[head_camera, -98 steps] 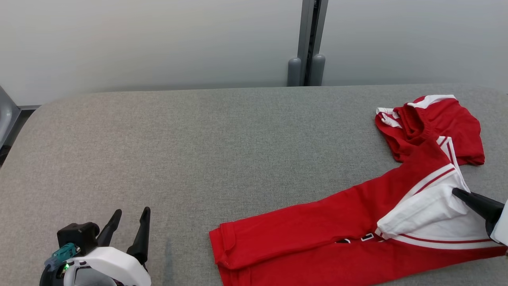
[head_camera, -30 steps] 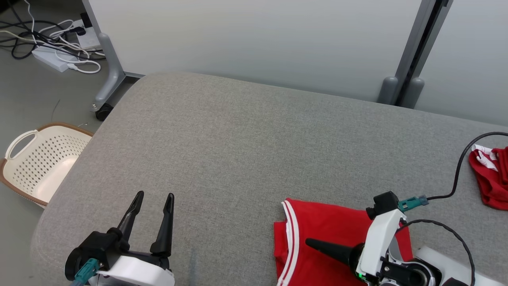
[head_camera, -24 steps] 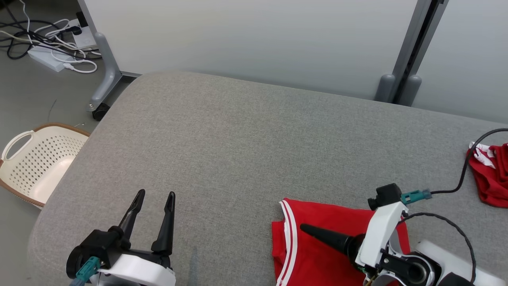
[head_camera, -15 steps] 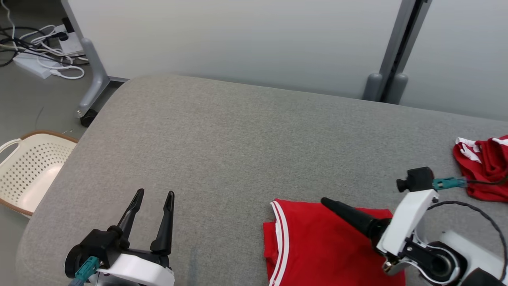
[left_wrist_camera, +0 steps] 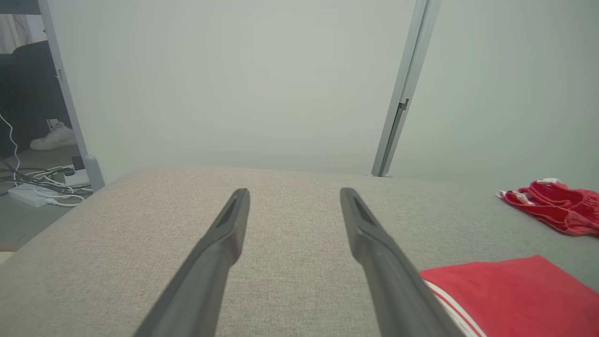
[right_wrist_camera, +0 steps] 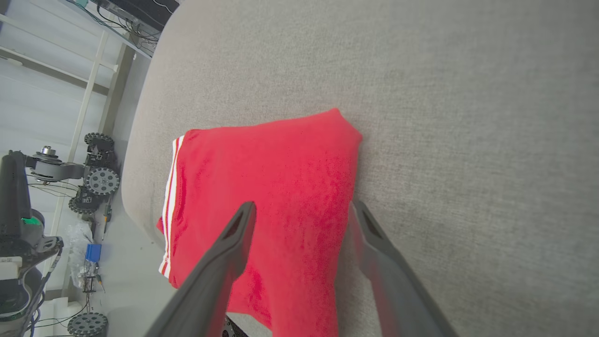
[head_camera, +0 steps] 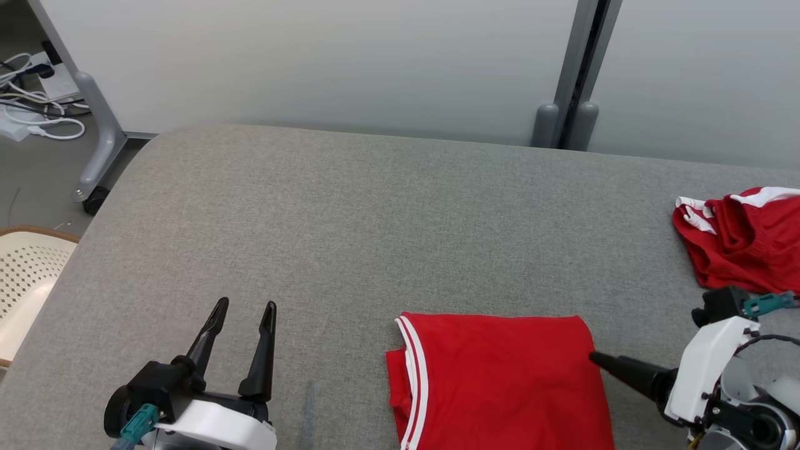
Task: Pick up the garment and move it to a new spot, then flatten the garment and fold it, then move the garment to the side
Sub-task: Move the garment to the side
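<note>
The garment (head_camera: 500,381) is red with white stripes and lies folded in a flat rectangle near the front edge of the grey table (head_camera: 350,219). My right gripper (head_camera: 600,361) hovers at its right edge, pointing left. The right wrist view shows the right gripper (right_wrist_camera: 302,208) open, one finger over the garment (right_wrist_camera: 266,187) and the other over bare table, holding nothing. My left gripper (head_camera: 245,306) rests open at the lower left, apart from the cloth. In the left wrist view the left gripper (left_wrist_camera: 295,193) is open, with the garment (left_wrist_camera: 514,295) at the lower right.
A second crumpled red and white cloth (head_camera: 744,240) lies at the table's right side. A cream basket (head_camera: 25,275) stands on the floor off the left edge. Cables (head_camera: 31,119) and a wheeled partition leg (head_camera: 100,156) sit at the far left.
The head camera has swung to the left, then partly back. My right gripper opened, let go of the garment and drew back to the right, to the cloth's edge. The left gripper has moved a little.
</note>
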You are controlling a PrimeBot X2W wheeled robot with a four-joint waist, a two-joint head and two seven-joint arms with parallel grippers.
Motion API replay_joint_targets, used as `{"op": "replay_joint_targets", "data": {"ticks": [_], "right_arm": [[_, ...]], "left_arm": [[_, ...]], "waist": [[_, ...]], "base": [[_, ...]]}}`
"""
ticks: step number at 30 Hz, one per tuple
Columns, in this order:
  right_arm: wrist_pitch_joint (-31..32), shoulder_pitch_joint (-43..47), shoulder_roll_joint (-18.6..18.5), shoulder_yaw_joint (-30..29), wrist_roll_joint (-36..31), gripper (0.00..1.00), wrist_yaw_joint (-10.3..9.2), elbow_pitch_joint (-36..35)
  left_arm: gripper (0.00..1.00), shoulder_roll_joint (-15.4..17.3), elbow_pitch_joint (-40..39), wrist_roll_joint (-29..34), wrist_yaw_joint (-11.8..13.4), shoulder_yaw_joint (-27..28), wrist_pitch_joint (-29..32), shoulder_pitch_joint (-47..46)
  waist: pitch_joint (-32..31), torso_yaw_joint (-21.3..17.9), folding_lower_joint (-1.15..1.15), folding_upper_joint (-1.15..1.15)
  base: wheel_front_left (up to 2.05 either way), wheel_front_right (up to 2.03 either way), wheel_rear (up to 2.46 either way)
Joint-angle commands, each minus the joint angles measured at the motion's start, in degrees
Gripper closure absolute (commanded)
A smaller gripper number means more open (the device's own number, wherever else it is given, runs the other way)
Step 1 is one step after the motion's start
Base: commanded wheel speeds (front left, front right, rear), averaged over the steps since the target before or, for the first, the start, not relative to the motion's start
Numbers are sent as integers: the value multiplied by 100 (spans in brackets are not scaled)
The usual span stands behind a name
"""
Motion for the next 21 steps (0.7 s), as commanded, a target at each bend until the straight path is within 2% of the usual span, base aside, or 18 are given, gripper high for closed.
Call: {"op": "replay_joint_targets", "data": {"ticks": [1,16,21], "right_arm": [[116,-5,50,34,21,0,4,79],[1537,-256,607,435,538,0,3,1012],[1748,-313,671,378,744,0,2,1156]], "left_arm": [[0,8,9,16,-38,23,-6,-64],[0,-72,-3,58,-42,-41,-5,-196],[0,-85,17,31,-41,-42,-5,-216]], "waist": [[18,-34,0,0],[200,-15,0,0],[218,64,0,0]], "base": [[0,0,0],[0,0,0],[0,0,0]]}}
